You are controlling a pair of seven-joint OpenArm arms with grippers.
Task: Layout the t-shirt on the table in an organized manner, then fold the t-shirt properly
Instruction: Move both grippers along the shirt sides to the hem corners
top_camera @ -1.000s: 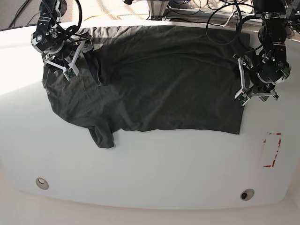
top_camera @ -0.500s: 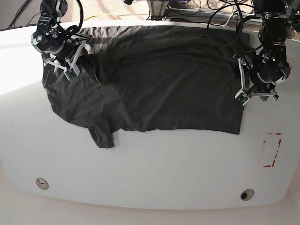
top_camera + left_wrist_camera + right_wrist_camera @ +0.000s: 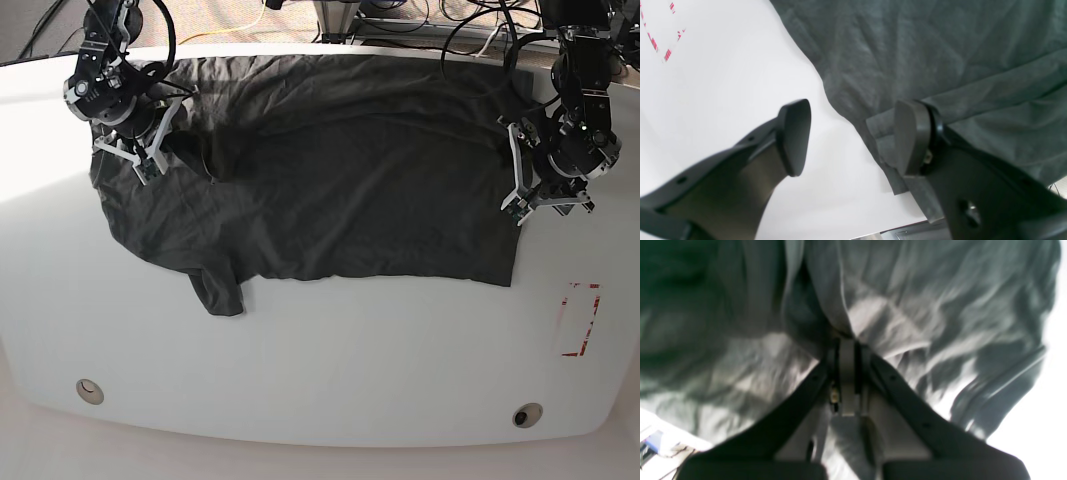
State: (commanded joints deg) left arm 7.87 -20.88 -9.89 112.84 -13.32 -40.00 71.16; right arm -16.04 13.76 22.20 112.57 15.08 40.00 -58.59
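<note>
The dark charcoal t-shirt (image 3: 350, 170) lies spread over the far half of the white table (image 3: 330, 350), with a sleeve folded near the front left (image 3: 218, 292). My right gripper (image 3: 148, 160) is at the shirt's far left part. In the right wrist view it (image 3: 846, 343) is shut on a pinched ridge of cloth (image 3: 893, 316). My left gripper (image 3: 548, 205) is at the shirt's right edge, open and empty. In the left wrist view (image 3: 853, 136), one finger (image 3: 795, 136) is over bare table and the other (image 3: 910, 136) is over the shirt's edge (image 3: 887, 156).
A red dashed rectangle (image 3: 580, 320) is marked right of the shirt; it also shows in the left wrist view (image 3: 660, 43). Two round grommet holes (image 3: 90, 390) (image 3: 527, 415) sit near the front edge. Cables and stands (image 3: 400, 20) crowd the far edge.
My right gripper has shifted slightly to the left and toward the front with the cloth in it, and the bunched fold beside it has moved with it. The left arm has not moved.
</note>
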